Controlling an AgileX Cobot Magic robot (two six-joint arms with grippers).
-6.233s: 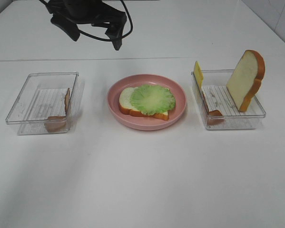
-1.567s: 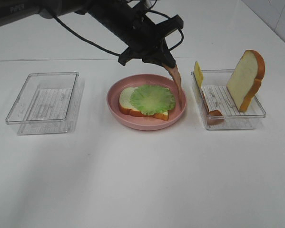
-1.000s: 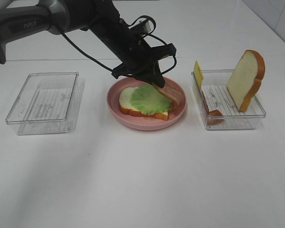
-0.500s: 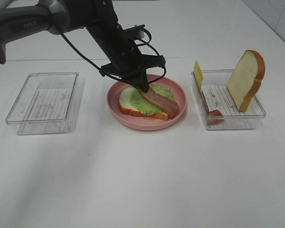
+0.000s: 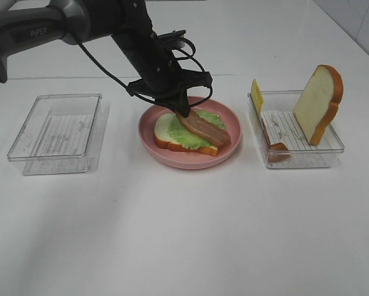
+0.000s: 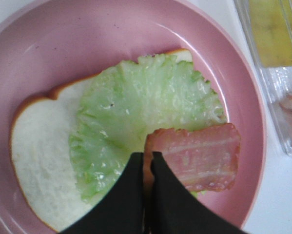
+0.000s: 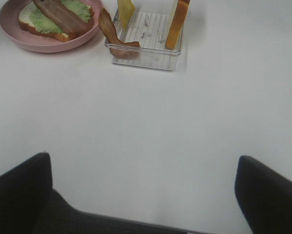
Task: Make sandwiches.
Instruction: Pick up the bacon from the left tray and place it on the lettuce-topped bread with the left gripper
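Reddish-brown bacon strip (image 6: 199,156): one end clamped in my left gripper (image 6: 146,158), the rest lying across lettuce (image 6: 136,112) on bread slice (image 6: 36,141), pink plate (image 6: 63,44). My right gripper (image 7: 142,161): jaws spread wide, holding nothing, above white table (image 7: 150,122).

White matte table (image 5: 172,234) fills the view; straight seam (image 5: 307,75) crosses its far part; white tiled wall (image 5: 364,21) at far right corner; light even, shadows soft.
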